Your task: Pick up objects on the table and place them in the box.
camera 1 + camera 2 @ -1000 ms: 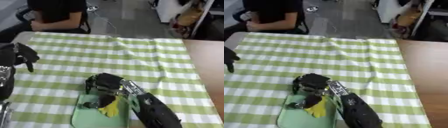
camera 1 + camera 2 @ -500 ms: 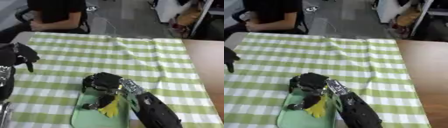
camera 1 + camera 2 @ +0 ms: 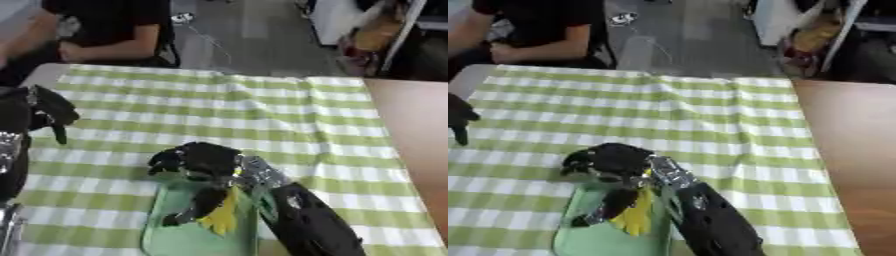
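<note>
Nearest us, we see a pale green box [image 3: 166, 235] lying on the checked cloth [image 3: 289, 120] that covers the desk [image 3: 411, 125], its long axis running from near to far. Our right robot hand [image 3: 197, 160] hangs over the box's far end, fingers spread open above a yellow object [image 3: 223, 215] that lies in the box, long axis pointing toward us. Farther left, our left robot hand [image 3: 48, 107] hovers above the cloth, fingers relaxed and holding nothing.
</note>
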